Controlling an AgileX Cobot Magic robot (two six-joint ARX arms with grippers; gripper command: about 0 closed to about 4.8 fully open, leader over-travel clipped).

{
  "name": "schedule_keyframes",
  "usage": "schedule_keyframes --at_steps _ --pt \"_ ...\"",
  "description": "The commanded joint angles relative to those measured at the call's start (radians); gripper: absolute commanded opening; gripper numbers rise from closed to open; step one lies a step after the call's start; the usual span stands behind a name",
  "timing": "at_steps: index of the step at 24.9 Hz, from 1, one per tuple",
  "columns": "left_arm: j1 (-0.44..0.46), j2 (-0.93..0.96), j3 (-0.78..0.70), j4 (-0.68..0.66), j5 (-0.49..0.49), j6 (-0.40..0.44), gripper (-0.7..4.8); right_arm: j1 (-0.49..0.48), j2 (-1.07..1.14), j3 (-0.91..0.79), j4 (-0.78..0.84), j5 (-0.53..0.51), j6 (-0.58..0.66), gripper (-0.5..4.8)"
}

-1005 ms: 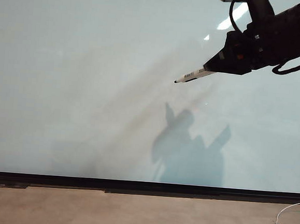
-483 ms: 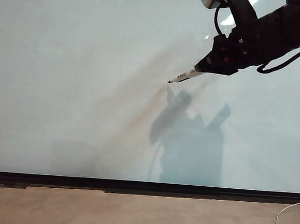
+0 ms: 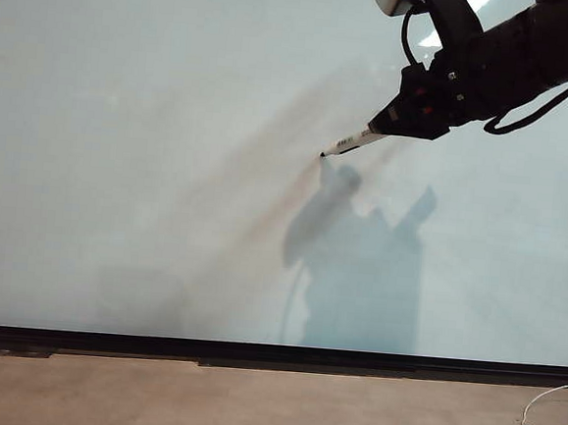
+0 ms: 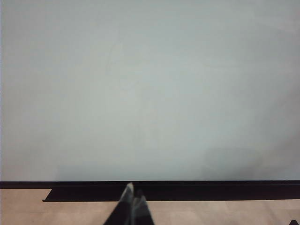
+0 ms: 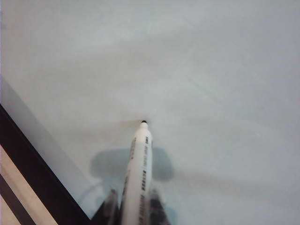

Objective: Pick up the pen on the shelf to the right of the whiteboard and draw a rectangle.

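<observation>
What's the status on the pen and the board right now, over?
Right gripper shut on pen, tip at the whiteboard. Left gripper shut, low by the board's bottom frame. No rectangle drawn yet. Nothing in the way.

White pen [image 3: 354, 141] tip against whiteboard [image 3: 150, 163]

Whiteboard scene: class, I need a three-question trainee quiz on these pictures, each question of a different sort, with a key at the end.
1. True or false: a finished rectangle is already drawn on the whiteboard.
2. Which gripper holds the pen? A) left gripper B) right gripper C) neither
3. Fill in: in the left wrist view, the left gripper's closed fingertips hang low in front of the board's black bottom ____.

Key:
1. False; no drawn line shows on the board.
2. B; the right gripper is clamped on the barrel, the dark tip pointing at the board.
3. frame.
</observation>
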Motion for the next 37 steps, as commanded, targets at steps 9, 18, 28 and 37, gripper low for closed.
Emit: schedule_keyframes --at_steps 9,18,28,37 --pt "0.0 0.0 0.003 0.006 0.0 0.005 -0.04 0.0 -0.001 0.016 0.019 0.005 -0.014 -0.04" --pt "0.0 0.0 0.003 0.006 0.0 0.005 -0.05 0.0 -0.002 0.016 0.049 0.005 -0.014 -0.04" --pt "0.0 0.0 0.003 0.006 0.0 0.005 -0.04 0.0 -0.007 0.016 0.068 0.027 -0.016 -0.04" --pt "0.0 0.0 0.003 0.006 0.0 0.005 -0.04 0.0 -0.026 0.016 0.071 0.028 -0.024 -0.04"
